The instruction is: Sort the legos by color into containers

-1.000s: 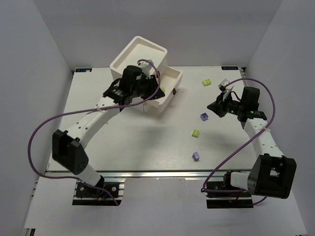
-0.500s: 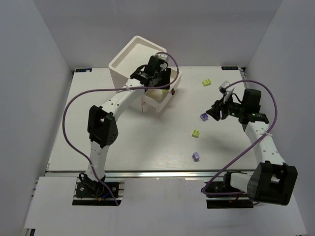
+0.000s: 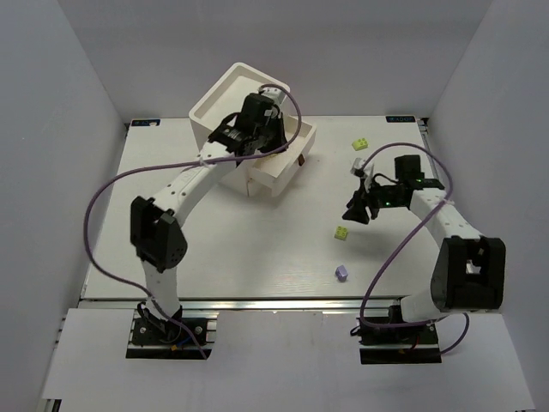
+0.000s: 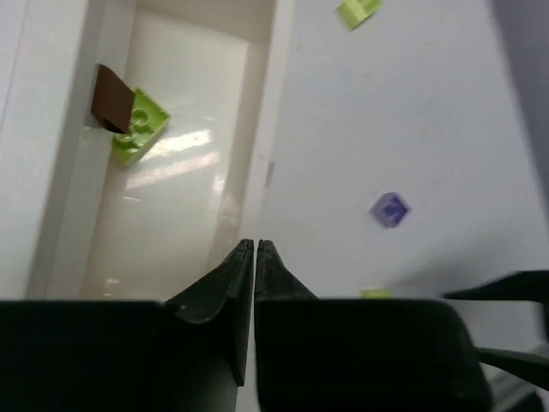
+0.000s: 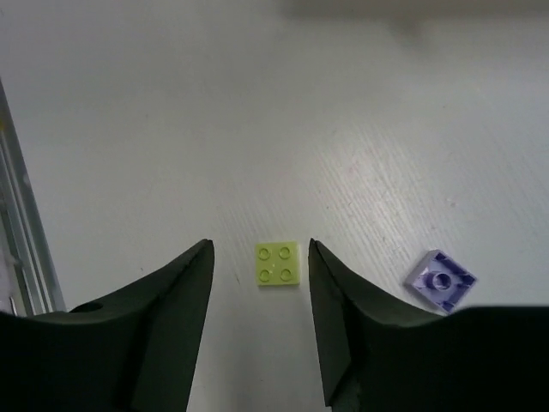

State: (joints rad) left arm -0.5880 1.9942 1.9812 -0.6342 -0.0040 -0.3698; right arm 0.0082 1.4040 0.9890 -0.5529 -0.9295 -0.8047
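Note:
The white cabinet (image 3: 236, 90) stands at the back left with one drawer (image 3: 296, 136) pulled out toward the right. My left gripper (image 3: 260, 136) (image 4: 256, 245) hovers over that drawer, shut and empty. Inside the drawer lies a yellow-green lego (image 4: 137, 126) next to a dark brown knob (image 4: 110, 99). My right gripper (image 3: 356, 211) (image 5: 260, 249) is open, well above the table. A yellow-green lego (image 5: 279, 263) (image 3: 342, 233) lies flat on the table below its fingers, untouched. A purple lego (image 5: 440, 281) lies just right of the right finger.
Another yellow-green lego (image 3: 361, 144) (image 4: 358, 10) lies at the back right, and a purple one (image 3: 341, 273) near the front edge. The left wrist view also shows a purple lego (image 4: 390, 209) on the table beyond the drawer wall. Both purple cables loop above the table.
The right gripper has moved left and toward the front, down over the yellow-green lego, and has opened. The left arm's elbow has swung while its gripper stayed over the drawer.

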